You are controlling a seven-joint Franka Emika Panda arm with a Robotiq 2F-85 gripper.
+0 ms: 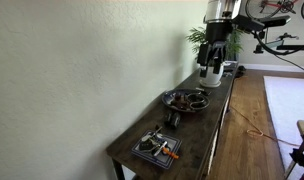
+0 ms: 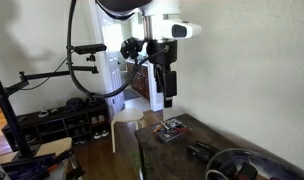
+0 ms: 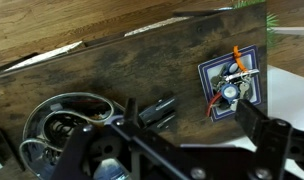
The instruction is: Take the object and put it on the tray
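A small black object (image 3: 157, 110) lies on the dark wooden table (image 3: 112, 60), between a round dark bowl (image 3: 64, 120) and a small square blue-rimmed tray (image 3: 230, 84). The tray holds an orange piece and a blue round piece. In both exterior views the black object (image 1: 173, 118) (image 2: 197, 150) sits between the bowl (image 1: 185, 99) (image 2: 237, 165) and the tray (image 1: 157, 147) (image 2: 170, 130). My gripper (image 1: 217, 55) (image 2: 167, 95) (image 3: 192, 125) hangs high above the robot's end of the table. It is open and empty, well away from the black object.
The table stands along a white wall (image 1: 82, 70). A green plant (image 1: 207, 38) stands at the robot's end of the table. A wooden floor and a pale rug (image 1: 287, 100) lie beside the table. A shelf of shoes (image 2: 62, 125) stands across the room.
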